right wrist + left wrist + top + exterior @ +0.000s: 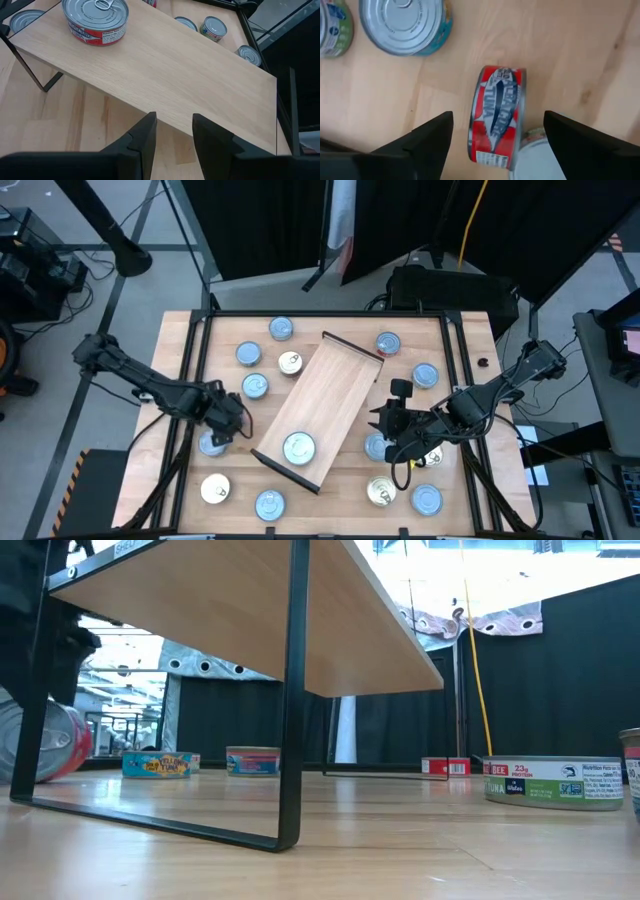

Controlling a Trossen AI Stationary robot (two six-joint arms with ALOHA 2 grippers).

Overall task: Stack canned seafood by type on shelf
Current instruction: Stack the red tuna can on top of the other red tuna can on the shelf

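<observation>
Nearest the low camera, a black leg [291,700] of the shelf [250,610] is seen planted on the table [400,840], the pale board rising overhead. Seen from above, the shelf [318,408] is laid diagonally across the table's middle, running from about 1 o'clock down to 7 o'clock, with a dark rail at each short end. One tin [299,448] is stood on its 7 o'clock end, and the same tin [95,20], red-labelled with a pull tab, is shown upright on the board in the right wrist view. The other tins are scattered on the table around the shelf: several at 10 to 12 o'clock, among them a pale-topped tin [290,363] just beside the shelf's edge, two at 1 to 2 o'clock, and more along the near edge from 5 to 8 o'clock. The left gripper [228,420] is held at 9 o'clock of the shelf, and its fingers [420,145] are spread wide apart on either side of a red tuna tin [496,117] that is stood on its edge on the table, neither finger touching it. The right gripper [385,425] is placed at 3 o'clock of the shelf, pointed at the board's long edge; its fingers [142,137] are parted by a narrow gap with nothing between them.
</observation>
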